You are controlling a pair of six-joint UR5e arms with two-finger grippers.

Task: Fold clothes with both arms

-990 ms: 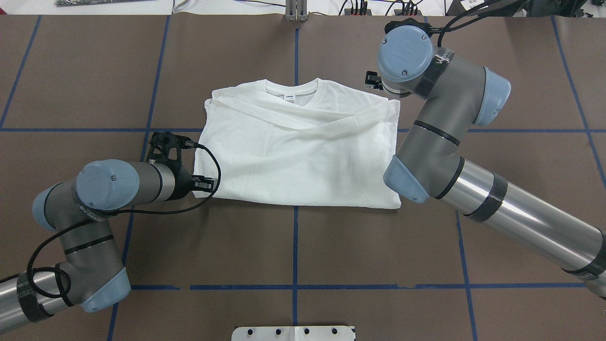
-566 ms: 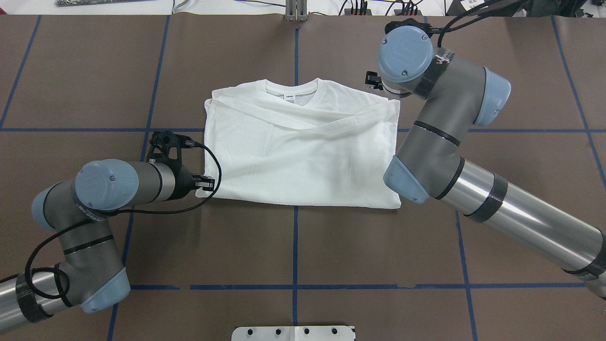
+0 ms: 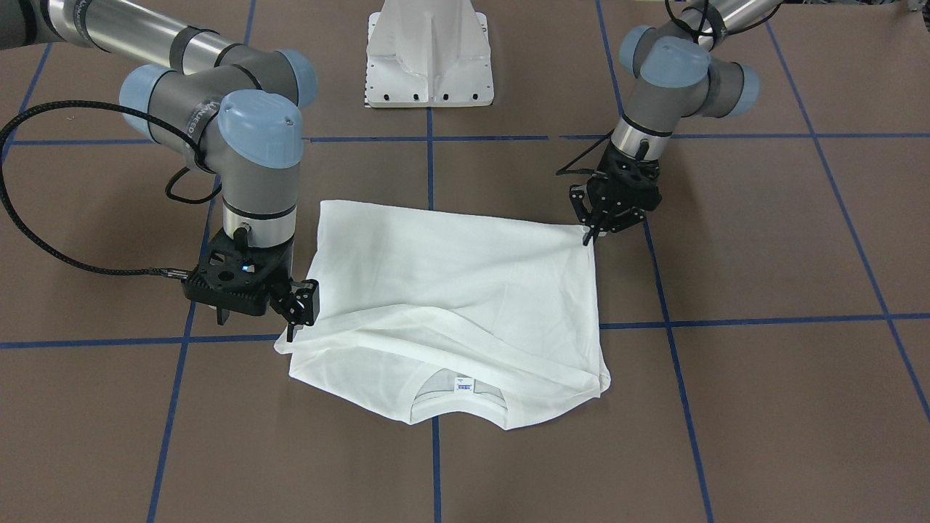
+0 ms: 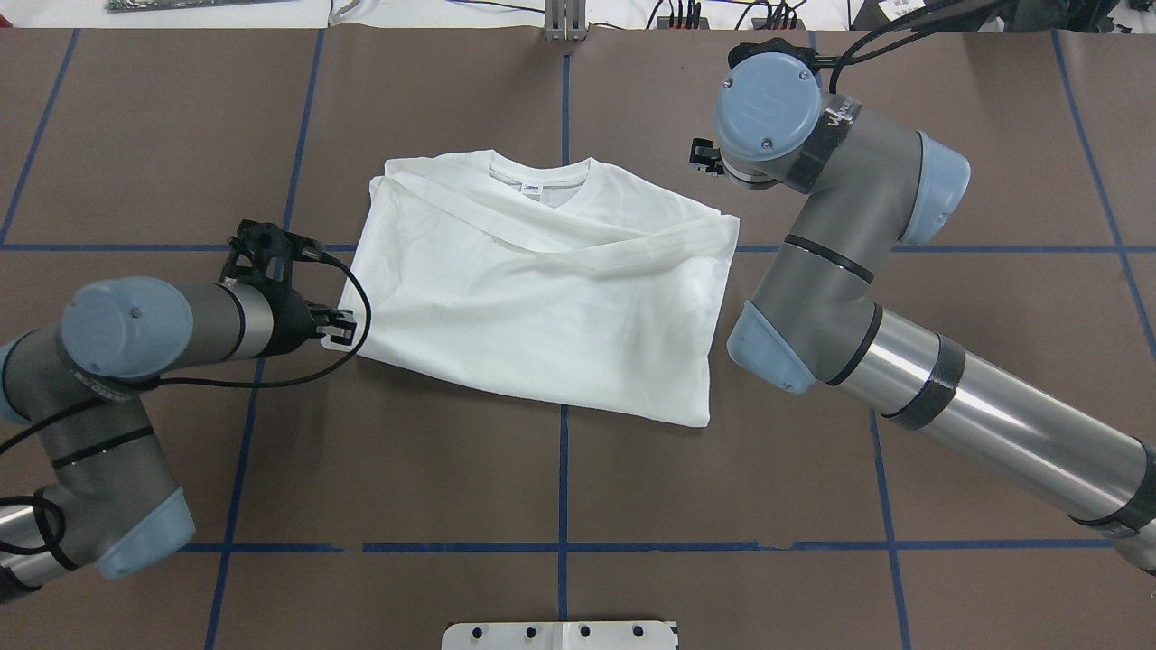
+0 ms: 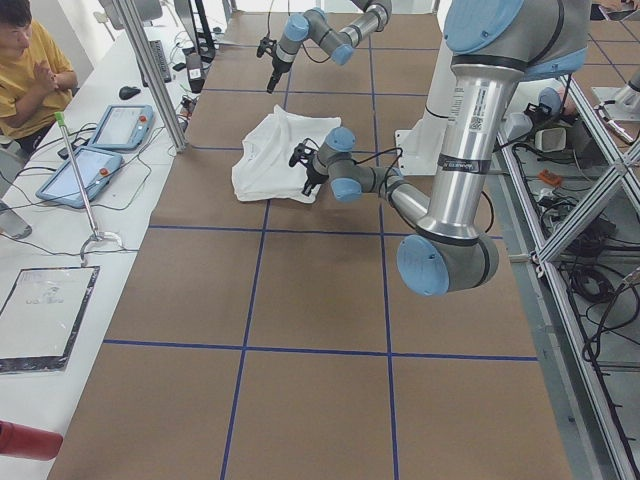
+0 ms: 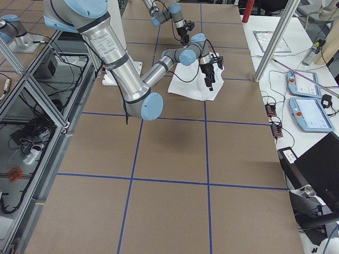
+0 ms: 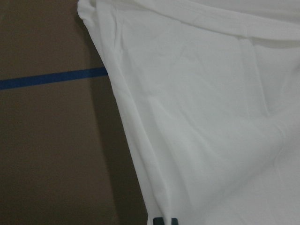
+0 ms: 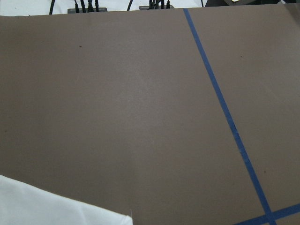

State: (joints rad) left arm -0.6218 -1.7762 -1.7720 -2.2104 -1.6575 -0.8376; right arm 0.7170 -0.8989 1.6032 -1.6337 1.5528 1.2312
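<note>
Left arm (image 4: 217, 320): grey jointed tubes, light blue round caps with small screws; braided black cable looped at the wrist's 5 o'clock.
Right arm (image 4: 813, 271): same grey and blue; polished silver forearm, black bands, white lettering on the wrist band.
Left gripper (image 4: 341, 327), right gripper (image 3: 299, 316): black, two slim fingers.
Base (image 3: 430, 54): white pedestal, dark bolt holes.

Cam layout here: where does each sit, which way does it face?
Front-facing: across table, faces robot, steeply down; left arm on its right.
Overhead: behind robot, looking forward-down; right arm on its right.
Exterior left: table's end; left arm near.
Exterior right: opposite end; right arm near.
Left wrist: close on shirt; left pincer tip.
Right wrist: bare table, shirt corner; no robot parts.
Shared: front-facing and overhead show the neck label.
</note>
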